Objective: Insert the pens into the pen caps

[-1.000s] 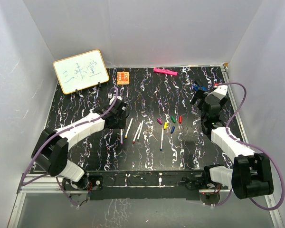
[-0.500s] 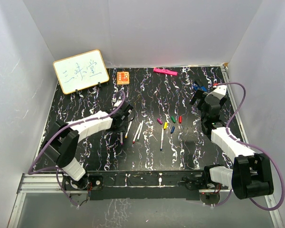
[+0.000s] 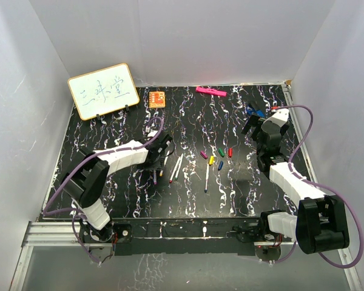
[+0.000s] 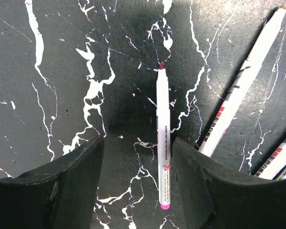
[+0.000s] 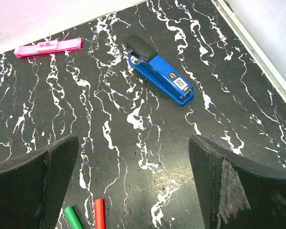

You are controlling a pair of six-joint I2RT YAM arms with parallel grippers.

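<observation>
Left arm: the left fingers (image 4: 62, 191) are hanging low over the table (image 3: 242, 194), standing partly spread. They are straddling the purple-tipped pen (image 4: 162, 143), which is lying flat on the table. The pen is sitting closer to the right-hand finger. A thin gap is showing on that side and a wider one on the other, so nothing is being gripped.

Other pens: in the left wrist view, a second pen (image 4: 243, 86) is lying slantwise just right of the straddled one. Two more pens (image 4: 276, 160) are peeking in at the lower right corner. In the top view a lone pen (image 3: 207, 176) is lying apart, nearer the table's middle.

Pen caps: all five are lying loose on the table between the two arms, none on a pen. They are the purple cap (image 3: 203, 155), yellow cap (image 3: 211, 160), blue cap (image 3: 220, 165), green cap (image 3: 221, 151) and red cap (image 3: 230, 152).

Right arm: the right fingers (image 5: 33, 191) are standing wide apart and holding nothing. The green and red caps are showing at the bottom edge of the right wrist view, between the two fingers.

Also on the table: a blue stapler (image 5: 159, 78) and a flat pink bar (image 5: 47, 47) are lying beyond the right fingers. A whiteboard (image 3: 103, 91) is standing at the far left.
</observation>
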